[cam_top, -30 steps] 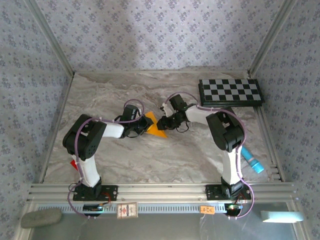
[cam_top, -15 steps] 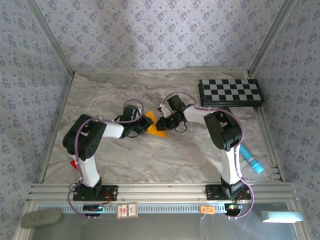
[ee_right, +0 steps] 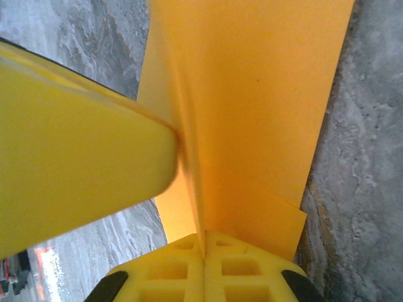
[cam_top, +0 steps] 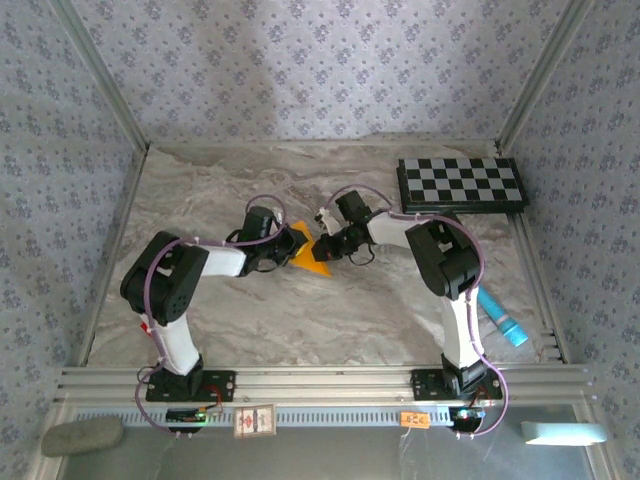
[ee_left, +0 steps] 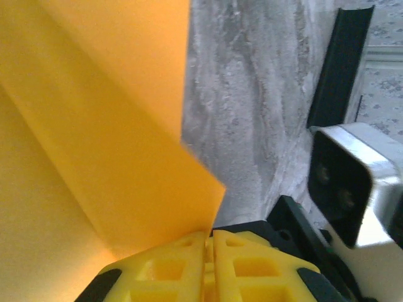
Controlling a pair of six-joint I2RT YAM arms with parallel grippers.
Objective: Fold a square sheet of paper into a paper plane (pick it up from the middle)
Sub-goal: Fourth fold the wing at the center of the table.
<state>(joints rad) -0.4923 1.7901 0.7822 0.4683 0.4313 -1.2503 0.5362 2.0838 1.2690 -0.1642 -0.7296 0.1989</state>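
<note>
The 2 arms reach toward each other over the middle of the marble-patterned table [cam_top: 250, 320], and the orange-yellow paper sheet [cam_top: 310, 264] sits between them. From above, the sheet shows as a small pointed shape, partly covered by both wrists. I cannot tell from above whether it rests on the table or is lifted off it.

The left gripper [cam_top: 284, 252] comes at the sheet from the left. In the left wrist view its 2 yellow pads [ee_left: 170, 270] are nearly shut, with a narrow gap. A corner of the paper [ee_left: 94, 126] runs down into the seam between them, so the jaws are clamped on the sheet. A straight crease crosses the paper there.

The right gripper [cam_top: 326, 247] comes from the right. In the right wrist view its pads [ee_right: 245, 267] meet, and a raised fold of the paper [ee_right: 252, 94] is pinched in the seam. A large blurred yellow part [ee_right: 75, 145] close to the lens touches the fold from the left; I cannot tell what it is.

A black-and-white checkerboard [cam_top: 460, 183] lies flat at the far right of the table, well apart from the sheet. A blue cylinder [cam_top: 503, 320] lies near the right edge, and a small red piece [cam_top: 147, 326] shows beside the left arm.

A white card [cam_top: 255, 421] and an orange tag [cam_top: 414, 420] are fixed on the front rail [cam_top: 320, 382]. Their print is too small to read, and no brand name can be made out.
</note>
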